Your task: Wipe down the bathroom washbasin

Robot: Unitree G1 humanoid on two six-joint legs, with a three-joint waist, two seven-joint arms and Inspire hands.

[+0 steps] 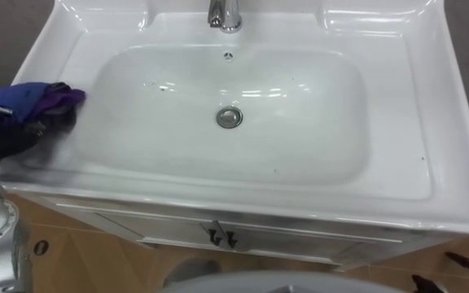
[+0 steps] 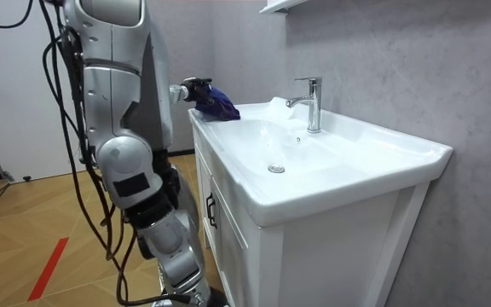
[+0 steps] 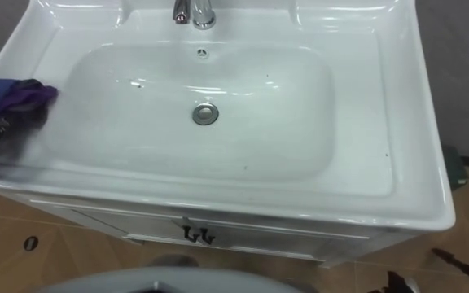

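The basin [image 1: 397, 98] is recorded as plain glossy white. The cloth [image 1: 19, 99] is coloured deep blue, shaded to purple at one end. The left hand [image 1: 23, 134] is finished in black. The tap [image 1: 226, 15] and drain [image 1: 230, 117] are plated in bright silver. The cabinet [image 2: 237, 247] is painted white and fitted with dark handles [image 1: 222, 238]. The floor [image 2: 24, 205] is laid in tan wood herringbone and marked with a red stripe [image 2: 49, 269]. The wall [image 2: 399, 60] is mottled grey.
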